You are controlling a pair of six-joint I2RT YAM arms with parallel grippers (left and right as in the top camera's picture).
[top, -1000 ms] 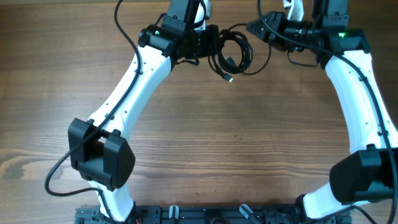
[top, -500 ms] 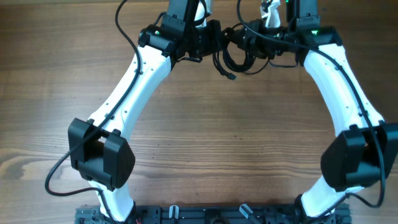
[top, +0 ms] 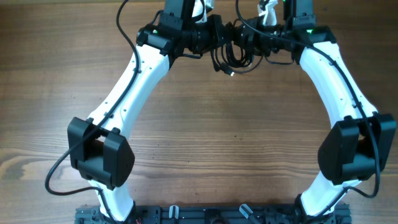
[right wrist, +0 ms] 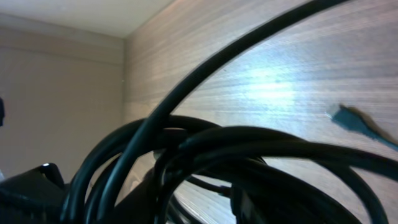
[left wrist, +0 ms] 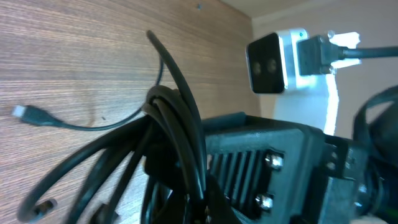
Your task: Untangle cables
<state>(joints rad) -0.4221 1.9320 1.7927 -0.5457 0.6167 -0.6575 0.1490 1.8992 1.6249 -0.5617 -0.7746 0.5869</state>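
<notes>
Near far edge of surface [top: 205, 137], clenched on cables [top: 234, 59] with left end effector [top: 215, 38], cannot tell for right end effector [top: 249, 42]; risks cinching them tighter if pulled by same loop.

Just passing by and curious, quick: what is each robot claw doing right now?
Left gripper: closed, holding the cables.
Right gripper: in among the cables, but open or closed cannot be told.

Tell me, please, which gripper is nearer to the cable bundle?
Left: the left gripper grips the cable bundle from its left; the right gripper sits at its right edge.
</notes>
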